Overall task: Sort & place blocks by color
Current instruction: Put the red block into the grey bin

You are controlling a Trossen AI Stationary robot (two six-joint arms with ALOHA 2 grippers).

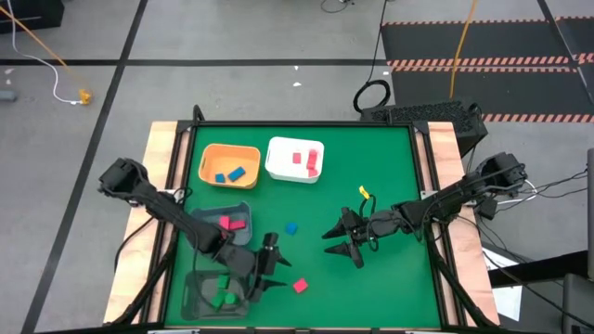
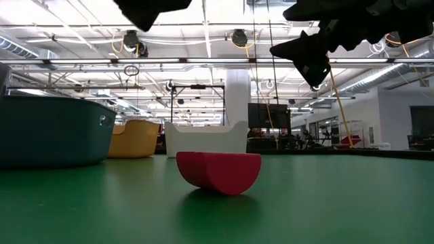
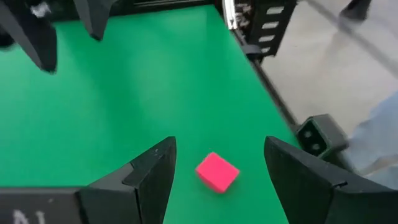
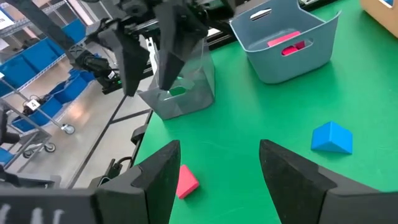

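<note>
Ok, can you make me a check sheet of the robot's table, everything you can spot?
Surface: green mat between wooden side rails.
Job's things: loose pink block and blue block on the mat; blue blocks in the orange bin; red ones in the white bin; pink ones in the grey bin; green ones in the dark bin.
Clutter: small yellow item, cannot tell what.
Grippers: left gripper open by the pink block; right gripper open above the mat.
Cables: white cable on the floor; black coil behind the table.
Surroundings: grey floor, striped mats.
</note>
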